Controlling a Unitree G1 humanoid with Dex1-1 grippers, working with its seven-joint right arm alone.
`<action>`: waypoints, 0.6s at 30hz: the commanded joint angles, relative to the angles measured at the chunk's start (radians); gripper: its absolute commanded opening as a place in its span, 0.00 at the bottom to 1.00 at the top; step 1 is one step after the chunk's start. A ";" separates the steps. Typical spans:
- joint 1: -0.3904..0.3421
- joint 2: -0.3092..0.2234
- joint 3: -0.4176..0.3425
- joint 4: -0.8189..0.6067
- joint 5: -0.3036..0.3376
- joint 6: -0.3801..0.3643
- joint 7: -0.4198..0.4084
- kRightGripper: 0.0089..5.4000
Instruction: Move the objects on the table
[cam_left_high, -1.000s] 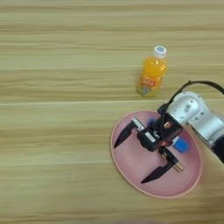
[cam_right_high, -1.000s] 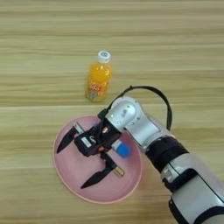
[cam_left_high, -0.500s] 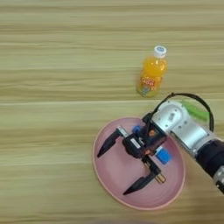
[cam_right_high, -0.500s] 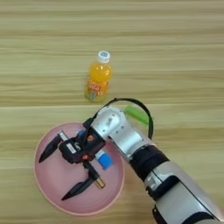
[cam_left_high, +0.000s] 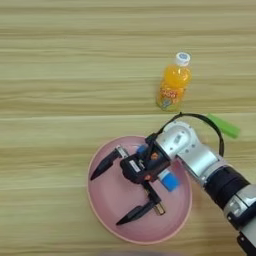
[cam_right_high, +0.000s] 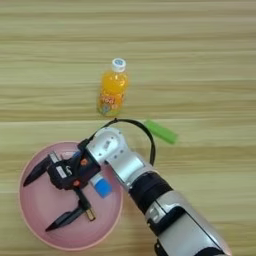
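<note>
The pink plate (cam_left_high: 100, 200) lies under the right gripper (cam_left_high: 112, 192), whose 2 fingers (cam_left_high: 103, 166) are spread wide, empty. Behind them lies the tube (cam_left_high: 169, 181); closing carelessly could knock it away.

Wood table (cam_left_high: 60, 75): pink plate (cam_left_high: 105, 200), orange-drink bottle (cam_left_high: 173, 82), green piece (cam_left_high: 223, 125).

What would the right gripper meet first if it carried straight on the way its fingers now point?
The right gripper, fingers spread, points left over the pink plate. Going straight on, it would likely meet the plate's left rim, then bare table; its fingers are low.
</note>
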 joint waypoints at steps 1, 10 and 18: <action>-0.035 0.034 -0.039 -0.025 -0.009 0.009 -0.090 0.99; -0.014 0.114 -0.065 -0.019 -0.035 0.047 -0.216 0.99; -0.014 0.180 -0.083 0.006 -0.052 0.070 -0.320 0.99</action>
